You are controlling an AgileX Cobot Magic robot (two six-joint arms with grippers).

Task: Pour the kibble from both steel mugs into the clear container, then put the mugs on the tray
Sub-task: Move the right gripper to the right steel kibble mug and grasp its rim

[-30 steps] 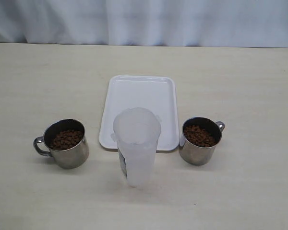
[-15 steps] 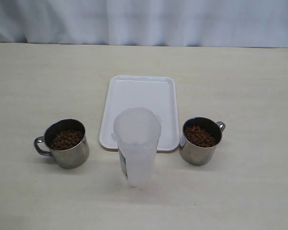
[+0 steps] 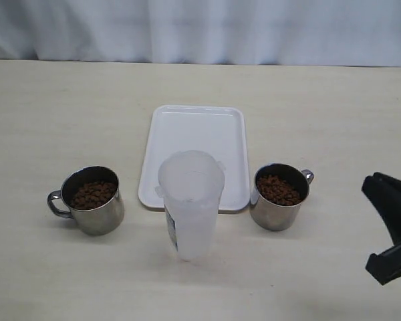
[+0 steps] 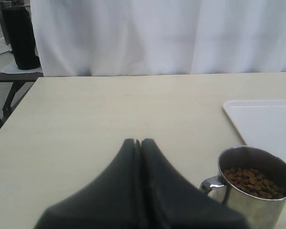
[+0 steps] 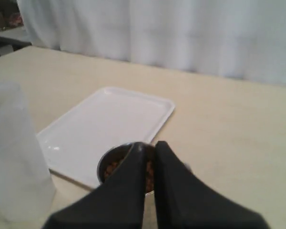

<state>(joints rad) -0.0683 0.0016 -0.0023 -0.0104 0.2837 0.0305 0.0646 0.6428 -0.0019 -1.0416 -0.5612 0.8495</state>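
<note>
Clear container (image 3: 190,207) upright, left mug (image 3: 93,204) handle leftward, right mug (image 3: 278,200) handle rightward

Count on the tabletop (image 3: 334,114): 2 steel mugs (image 3: 97,215) (image 3: 274,214). 2 loads of kibble (image 3: 92,194) (image 3: 277,190), one per mug; pellets too many and too small to count. 1 clear container (image 3: 190,207). 1 tray (image 3: 197,130). 2 grippers: left gripper (image 4: 137,141), right gripper (image 5: 148,145). 1 curtain (image 3: 200,30).
</note>
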